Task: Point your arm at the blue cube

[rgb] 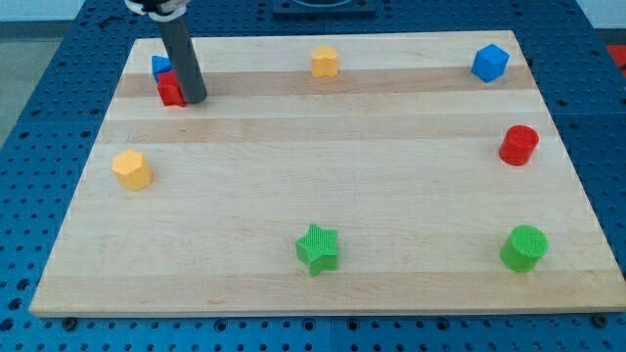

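Note:
My tip (pixel 194 98) rests on the board at the view's top left. It touches the right side of a red block (pixel 170 89). A blue block (pixel 159 66), partly hidden by the rod and the red block, sits just above and left of the tip. A blue cube (pixel 490 62) stands at the view's top right, far from the tip.
The wooden board (pixel 313 186) also carries a yellow block (pixel 325 61) at the top middle, a yellow block (pixel 131 168) at the left, a red cylinder (pixel 518 145) at the right, a green star (pixel 318 247) at the bottom middle and a green cylinder (pixel 524 246) at the bottom right.

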Robot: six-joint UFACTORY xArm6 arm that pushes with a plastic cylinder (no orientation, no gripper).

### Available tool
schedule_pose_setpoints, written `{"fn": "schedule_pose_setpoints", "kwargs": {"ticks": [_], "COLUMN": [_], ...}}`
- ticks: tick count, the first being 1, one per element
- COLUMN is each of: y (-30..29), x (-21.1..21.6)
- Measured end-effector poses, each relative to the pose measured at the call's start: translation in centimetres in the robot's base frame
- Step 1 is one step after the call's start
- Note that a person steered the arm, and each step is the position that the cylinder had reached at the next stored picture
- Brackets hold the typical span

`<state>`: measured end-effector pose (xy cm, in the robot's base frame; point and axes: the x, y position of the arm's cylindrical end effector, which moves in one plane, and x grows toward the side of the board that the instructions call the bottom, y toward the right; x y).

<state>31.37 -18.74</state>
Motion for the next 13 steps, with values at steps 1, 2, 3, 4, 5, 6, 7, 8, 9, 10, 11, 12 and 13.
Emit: {"fn": "schedule_pose_setpoints", "kwargs": {"ticks": [1,2,3,4,5,6,7,8,9,10,11,12,13], "y": [-0.6,1.9,12.9,23.4,32.1,38.7,47.0,53.0,53.3,53.3,52.9,52.9,52.3], "x": [-0.8,1.2,4.1,5.5,6.1,6.2,5.1,4.3,2.5,-1.0,-4.3,-4.7,-6.7]}}
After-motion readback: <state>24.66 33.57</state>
